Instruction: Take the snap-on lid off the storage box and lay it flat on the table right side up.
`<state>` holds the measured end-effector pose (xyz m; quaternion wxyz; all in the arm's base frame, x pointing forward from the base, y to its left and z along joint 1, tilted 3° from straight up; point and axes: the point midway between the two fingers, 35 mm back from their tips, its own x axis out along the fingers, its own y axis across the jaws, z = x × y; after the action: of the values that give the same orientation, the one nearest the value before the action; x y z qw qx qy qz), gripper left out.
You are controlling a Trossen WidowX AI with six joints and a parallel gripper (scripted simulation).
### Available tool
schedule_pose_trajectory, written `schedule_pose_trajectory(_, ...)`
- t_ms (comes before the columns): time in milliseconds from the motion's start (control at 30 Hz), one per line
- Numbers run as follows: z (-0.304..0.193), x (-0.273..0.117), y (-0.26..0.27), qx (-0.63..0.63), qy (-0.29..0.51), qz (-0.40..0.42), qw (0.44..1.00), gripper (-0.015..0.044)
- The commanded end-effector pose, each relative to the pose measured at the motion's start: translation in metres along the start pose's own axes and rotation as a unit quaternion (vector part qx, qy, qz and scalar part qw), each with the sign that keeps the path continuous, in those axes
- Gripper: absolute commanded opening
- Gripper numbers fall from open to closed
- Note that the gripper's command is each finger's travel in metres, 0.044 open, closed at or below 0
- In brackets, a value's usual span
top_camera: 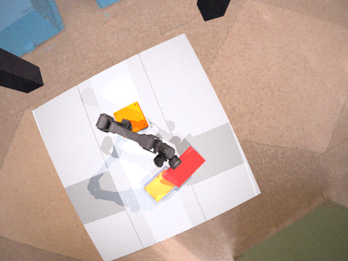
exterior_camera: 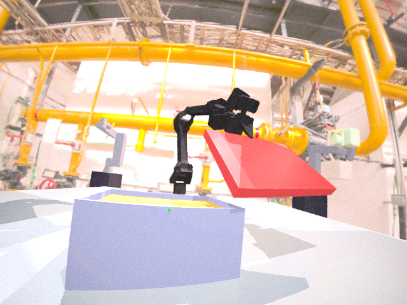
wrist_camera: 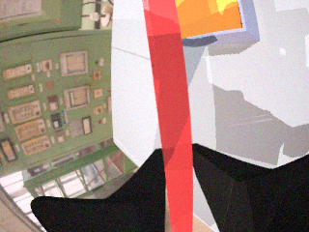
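Note:
The red lid [top_camera: 188, 165] [exterior_camera: 266, 167] [wrist_camera: 171, 87] is off the box and in the air. It is tilted, its gripped edge high and its opposite edge lower. My gripper [top_camera: 175, 163] [exterior_camera: 245, 132] [wrist_camera: 177, 153] is shut on that upper edge, near its middle. The pale lavender storage box [exterior_camera: 154, 246] [wrist_camera: 249, 19] [top_camera: 159, 187] stands open and upright on the table, with an orange-yellow inside [exterior_camera: 158, 201] [wrist_camera: 210, 18]. In the view from above, the lid overlaps one end of the box. In the exterior view, a gap shows between lid and box rim.
The white table [top_camera: 196, 84] [exterior_camera: 296, 249] has its edge beyond the lid. My arm's base is at the orange plate [top_camera: 130, 113]. In the exterior view, grey arms [exterior_camera: 119, 149] [exterior_camera: 315, 162] stand behind on dark blocks. A green panel [wrist_camera: 43, 97] shows past the table.

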<state>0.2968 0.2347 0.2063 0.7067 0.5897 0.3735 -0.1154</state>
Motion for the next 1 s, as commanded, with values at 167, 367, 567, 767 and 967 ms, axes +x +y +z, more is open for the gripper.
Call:
schedule_pose_trajectory(167, -0.018, -0.002, 0.002, 0.003, -0.001, 0.004, 1.000, 0.0000)
schedule_pose_trajectory(367, -0.030, -0.004, 0.001, 0.003, 0.000, 0.004, 1.000, 0.0000)
schedule_pose_trajectory(567, -0.042, -0.005, 0.000, 0.004, 0.000, 0.004, 1.000, 0.0000)
schedule_pose_trajectory(767, -0.053, -0.006, -0.001, 0.004, 0.001, 0.004, 1.000, 0.0000)
schedule_pose_trajectory(967, -0.065, -0.007, -0.002, 0.005, 0.001, 0.004, 1.000, 0.0000)
